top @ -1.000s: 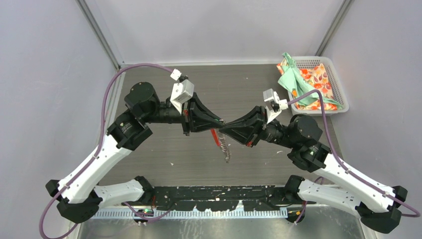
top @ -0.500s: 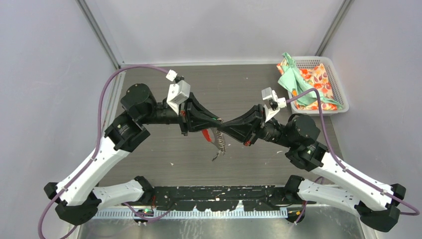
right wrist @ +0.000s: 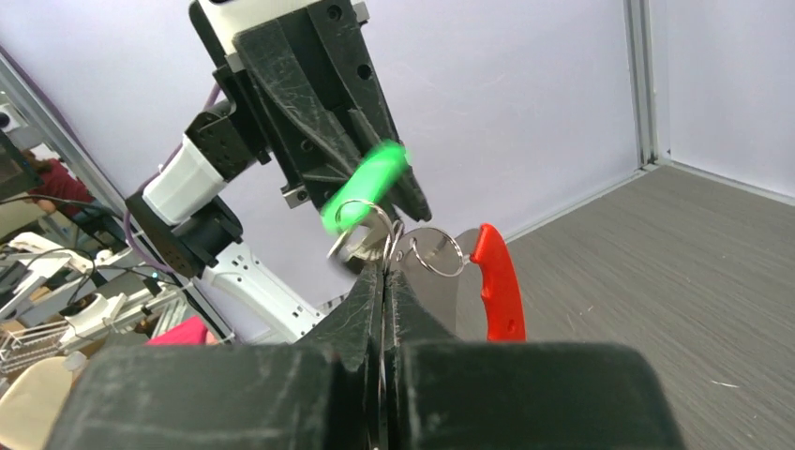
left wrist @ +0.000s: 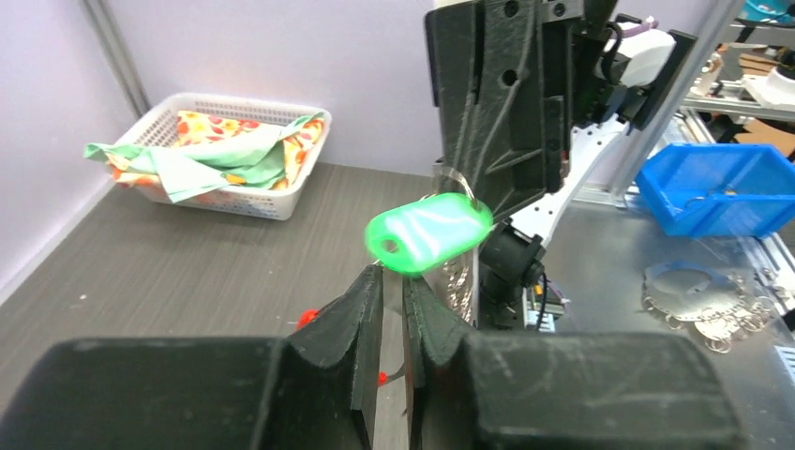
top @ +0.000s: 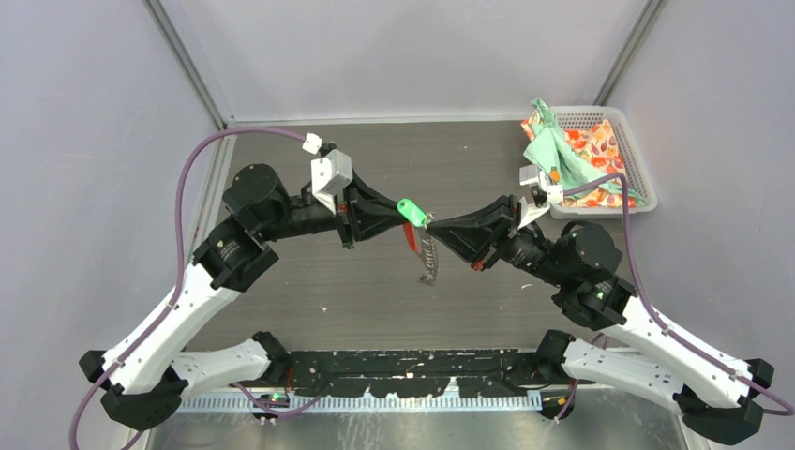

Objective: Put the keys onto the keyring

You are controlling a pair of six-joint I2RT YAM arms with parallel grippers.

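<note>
**Keyring held above the surface where both claws meet**

White basket (top: 586,116) at the surface's (top: 309,281) far right corner holds patterned cloths (top: 572,155). Right claw (right wrist: 386,270) clenched on the grey chain keyring (top: 429,262), red tab (right wrist: 497,281) hanging. Green-tagged key (left wrist: 427,234) sits at the left claw (left wrist: 394,278) tip; grip cannot be told. Only the left wrist view shows a blue bin (left wrist: 722,187).

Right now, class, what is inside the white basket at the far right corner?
The white basket holds a green cloth and an orange-flowered cloth. They cover its floor, so anything beneath is hidden.
</note>
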